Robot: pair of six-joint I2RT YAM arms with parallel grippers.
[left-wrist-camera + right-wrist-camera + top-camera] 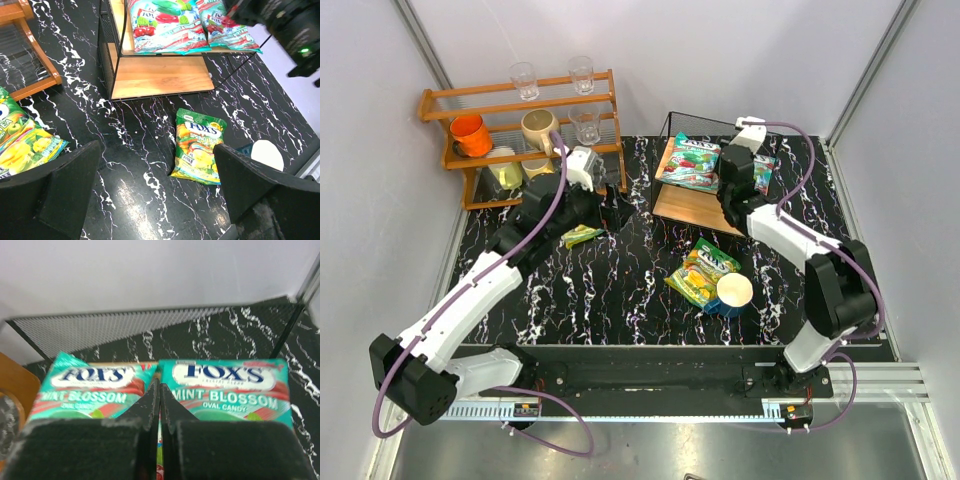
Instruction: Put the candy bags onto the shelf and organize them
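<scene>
Two teal bags (692,160), red-white print; yellow-green bags (705,270), fruit print; table (620,290) black, white-veined; shelf (690,208) pale wood, black wire.

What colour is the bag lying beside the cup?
The bag is yellow-green with fruit print; left wrist view shows it best.

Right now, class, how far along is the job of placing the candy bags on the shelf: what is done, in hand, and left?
Done: two teal bags lie side by side on the shelf, on its top board. In hand: nothing; the right gripper is shut over them, and the left gripper is open and empty. Left: both yellow-green bags lie on the table, one beside the cup.
</scene>
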